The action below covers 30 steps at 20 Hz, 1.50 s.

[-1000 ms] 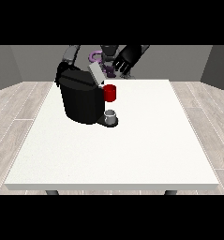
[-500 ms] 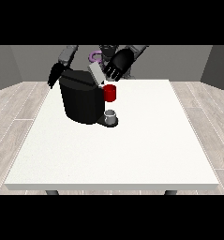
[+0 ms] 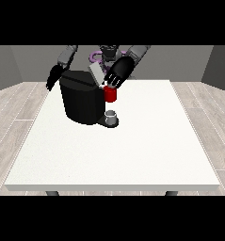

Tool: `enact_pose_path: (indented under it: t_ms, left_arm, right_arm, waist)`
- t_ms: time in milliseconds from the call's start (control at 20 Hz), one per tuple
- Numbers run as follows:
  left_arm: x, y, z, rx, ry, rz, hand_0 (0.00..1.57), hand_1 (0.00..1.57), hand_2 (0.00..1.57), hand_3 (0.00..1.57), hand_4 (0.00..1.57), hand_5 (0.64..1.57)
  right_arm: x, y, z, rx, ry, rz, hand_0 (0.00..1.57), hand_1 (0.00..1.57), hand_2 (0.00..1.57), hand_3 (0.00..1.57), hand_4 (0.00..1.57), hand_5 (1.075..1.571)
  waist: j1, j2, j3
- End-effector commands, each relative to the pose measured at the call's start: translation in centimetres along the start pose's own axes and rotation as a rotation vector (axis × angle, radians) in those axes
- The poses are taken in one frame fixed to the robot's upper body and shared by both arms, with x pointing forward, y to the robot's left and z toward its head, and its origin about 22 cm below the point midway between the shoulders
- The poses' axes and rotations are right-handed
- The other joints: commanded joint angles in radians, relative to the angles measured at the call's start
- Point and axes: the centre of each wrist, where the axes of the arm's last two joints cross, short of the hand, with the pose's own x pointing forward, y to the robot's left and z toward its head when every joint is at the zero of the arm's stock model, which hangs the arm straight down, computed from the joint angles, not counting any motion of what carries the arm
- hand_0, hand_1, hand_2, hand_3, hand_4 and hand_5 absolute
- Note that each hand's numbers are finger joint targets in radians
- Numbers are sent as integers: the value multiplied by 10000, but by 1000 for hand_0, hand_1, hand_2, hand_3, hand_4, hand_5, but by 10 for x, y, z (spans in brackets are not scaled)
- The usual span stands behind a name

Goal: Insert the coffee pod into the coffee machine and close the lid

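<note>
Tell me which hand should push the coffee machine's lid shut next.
Probably the robot's left, the hand at the view's right: it hovers right beside the raised grey lid over the machine's red front. The hand at the view's left hangs off the coffee machine's far side, away from the lid.

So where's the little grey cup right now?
The little grey cup sits on the coffee machine base at its front, right below the red part, near the table's far side.

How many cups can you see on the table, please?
1: a small grey cup stands on the coffee machine's base, under its red front part. Others could be hidden behind the machine.
</note>
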Motion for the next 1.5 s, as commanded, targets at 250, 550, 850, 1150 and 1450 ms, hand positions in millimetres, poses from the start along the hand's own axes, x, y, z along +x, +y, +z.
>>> enact_pose_path:
  t_ms: [250,550,850,1150,1450]
  left_arm:
    - [-6,0,1,-53,-194,-104,1192,1192,1248,1202,420,1571]
    - [19,18,-3,446,-440,-258,1216,1216,1259,1200,417,1571]
    - [15,-3,-7,237,-402,-316,1212,1212,1245,1199,352,1571]
    - [14,0,-5,916,-791,-676,1241,1241,1255,1199,290,1571]
    - [11,7,-2,961,-289,-1914,1210,1210,1220,1093,0,1571]
  right_arm:
    - [-6,2,3,-177,-104,154,0,0,0,0,33,1571]
    - [7,2,-11,-248,-337,-150,0,0,0,0,165,1571]
    - [-13,-12,-2,-269,88,-168,0,0,0,0,0,1571]
    - [-4,-11,-8,-442,-197,75,0,0,0,0,0,1571]
    - [3,2,-6,-323,-461,-139,0,0,0,0,0,1571]
  waist:
    - [103,297,-3]
    - [-26,599,0]
    - [46,47,2]
    - [110,402,-1]
    - [-141,505,1]
